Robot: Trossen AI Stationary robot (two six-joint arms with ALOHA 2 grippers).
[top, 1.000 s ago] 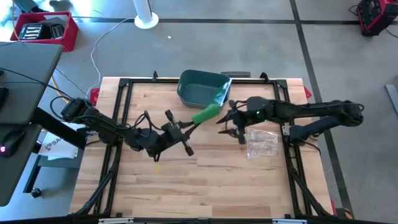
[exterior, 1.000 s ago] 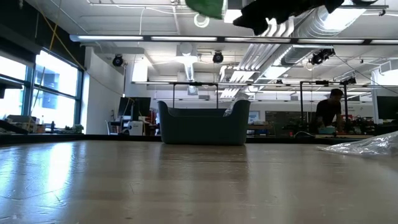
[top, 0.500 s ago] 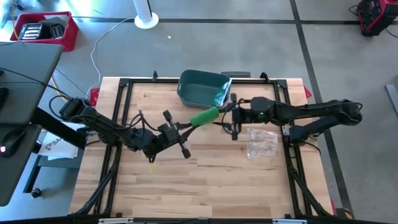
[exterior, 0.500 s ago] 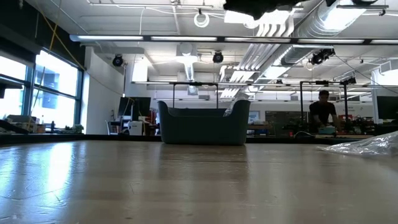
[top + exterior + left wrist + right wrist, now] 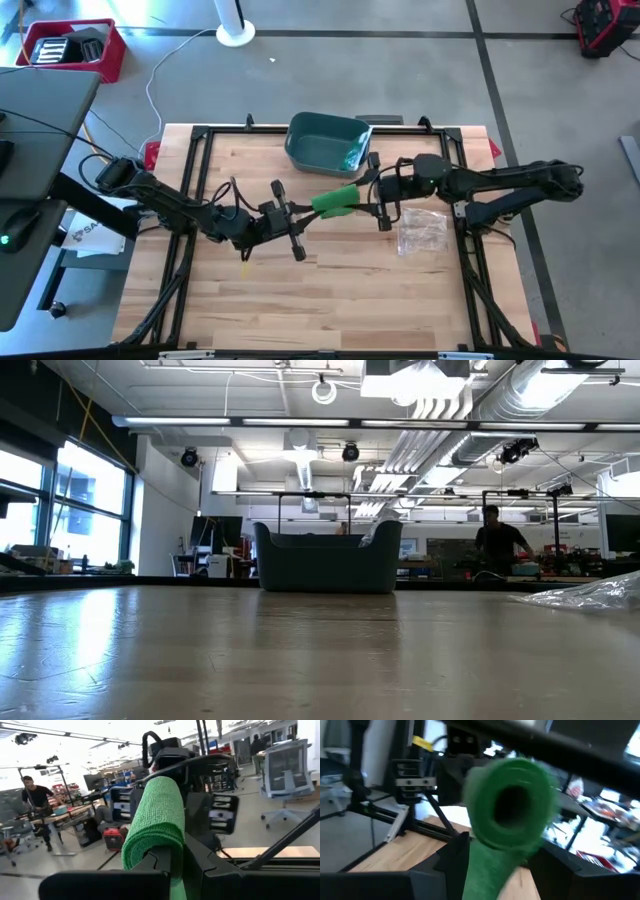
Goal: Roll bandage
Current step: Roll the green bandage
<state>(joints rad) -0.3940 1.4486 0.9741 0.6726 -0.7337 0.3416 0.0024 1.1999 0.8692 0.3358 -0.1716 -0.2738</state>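
Bandage (image 5: 156,815): green woven cloth, matt, coarse ribbed texture, rolled in layers. Table (image 5: 330,290): pale wood planks, smooth, low sheen in level view; frame (image 5: 200,132): black metal. Bin (image 5: 322,143): dark teal plastic, smooth, slight gloss. Bag (image 5: 421,230): clear plastic film, crinkled, shiny. Left claw (image 5: 303,209) and right claw (image 5: 367,203): black matt plastic.

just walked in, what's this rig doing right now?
The left arm holds a green bandage roll in the air over the middle of the table. The left gripper is shut on one end; the right gripper sits around the other end. A teal bin and a plastic bag lie nearby.
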